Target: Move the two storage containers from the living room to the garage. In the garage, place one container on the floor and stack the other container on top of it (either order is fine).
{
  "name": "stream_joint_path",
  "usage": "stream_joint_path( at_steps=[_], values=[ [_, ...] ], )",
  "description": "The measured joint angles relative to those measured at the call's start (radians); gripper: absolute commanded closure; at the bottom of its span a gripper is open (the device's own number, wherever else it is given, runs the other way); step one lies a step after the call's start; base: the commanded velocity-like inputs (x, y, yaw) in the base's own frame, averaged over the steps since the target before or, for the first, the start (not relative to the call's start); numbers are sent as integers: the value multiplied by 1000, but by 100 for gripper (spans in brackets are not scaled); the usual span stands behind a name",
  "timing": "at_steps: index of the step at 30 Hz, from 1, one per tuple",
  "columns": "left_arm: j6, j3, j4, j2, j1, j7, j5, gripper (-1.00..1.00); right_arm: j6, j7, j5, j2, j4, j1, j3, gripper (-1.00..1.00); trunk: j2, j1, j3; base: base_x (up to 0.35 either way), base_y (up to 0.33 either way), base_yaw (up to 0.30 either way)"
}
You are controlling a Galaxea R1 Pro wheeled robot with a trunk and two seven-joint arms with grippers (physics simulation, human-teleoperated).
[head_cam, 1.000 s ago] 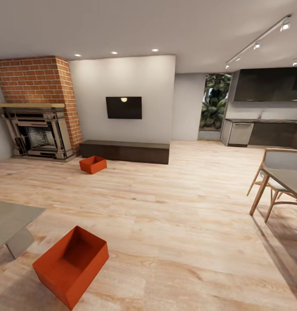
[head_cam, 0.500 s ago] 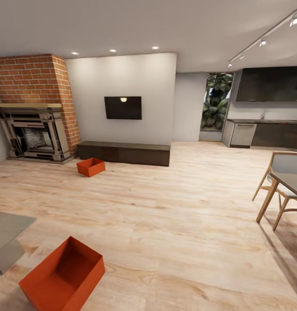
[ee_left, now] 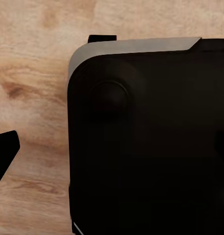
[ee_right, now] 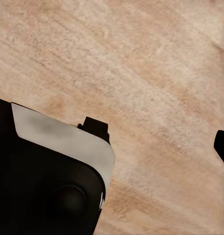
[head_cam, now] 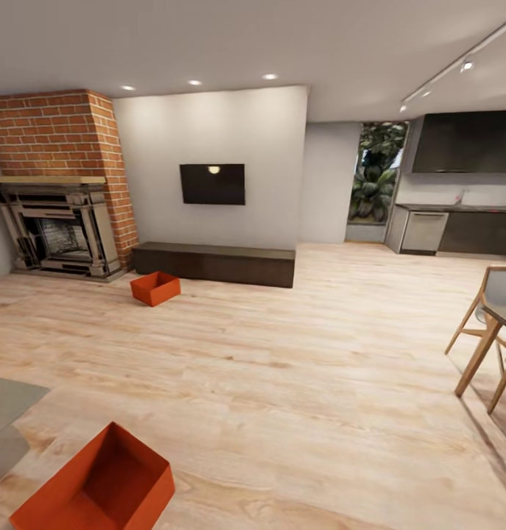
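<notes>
two orange-red storage containers sit on the light wood-plank floor [head_cam: 304,383] of the living room. the near container [head_cam: 94,486] lies at the head view's lower left, open side up, just beside a grey table corner [head_cam: 6,412]. the far container [head_cam: 155,288] rests well apart from it, just in front of the long dark bench [head_cam: 216,263] and near the red brick fireplace [head_cam: 57,184]. a dark screen [head_cam: 213,184] hangs on the white wall above the bench; a wooden chair [head_cam: 488,331] stands at the right. both wrist views look down on planks past a black rounded robot body [ee_left: 151,142]; whether either gripper is apart or together cannot be told
</notes>
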Motion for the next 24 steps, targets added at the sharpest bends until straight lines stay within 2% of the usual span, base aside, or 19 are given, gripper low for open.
stream_joint_path(
  at_steps=[24],
  values=[
    [0,0,0,-1,0,0,-1,-100,0,0,0,0,0,0,0,-100,0,0,0,323,0,267]
  ],
)
